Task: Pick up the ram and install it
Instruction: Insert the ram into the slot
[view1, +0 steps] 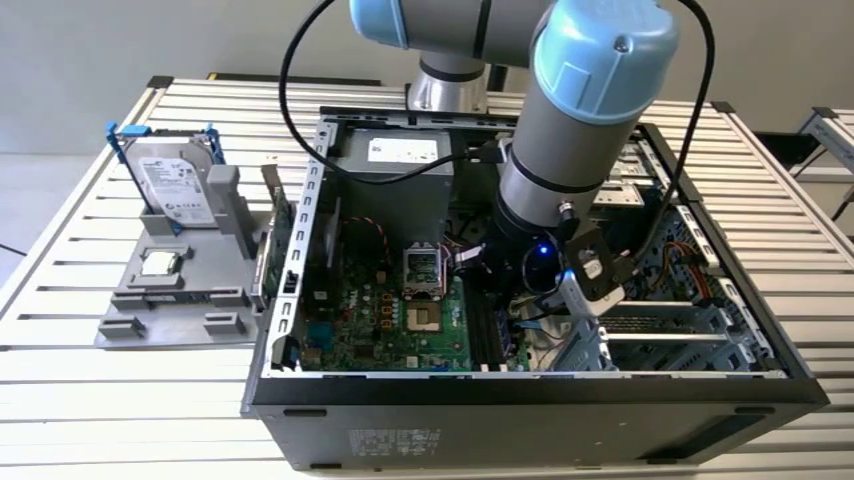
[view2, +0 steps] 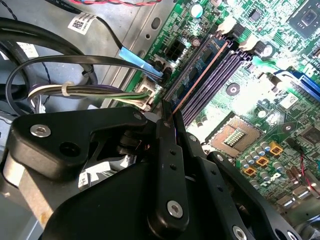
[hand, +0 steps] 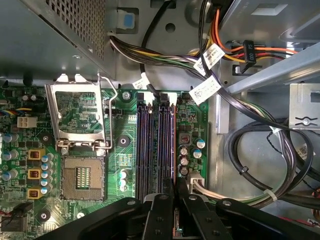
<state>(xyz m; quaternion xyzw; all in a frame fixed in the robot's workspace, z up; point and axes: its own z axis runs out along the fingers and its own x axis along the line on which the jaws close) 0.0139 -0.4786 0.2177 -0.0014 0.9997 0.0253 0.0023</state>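
the pincer (view2: 167, 112) is closed narrowly on the ram (view2: 200, 75), which stands on edge in a memory slot (hand: 172, 145) of the motherboard (hand: 125, 150), beside the open processor socket (hand: 82, 175). all this sits inside the open computer case (view1: 534, 385) on the counter (view1: 80, 360), toward its near edge in the exterior view.

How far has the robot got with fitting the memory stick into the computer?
Done: the long, thin circuit-board ram stick has been picked up and brought inside the open black computer case. It lies edge-on along the dark purple memory slots. In hand: the gripper has its jaws shut on the stick's middle. Left: the jaws have not let go, and I cannot tell whether the stick is fully seated.
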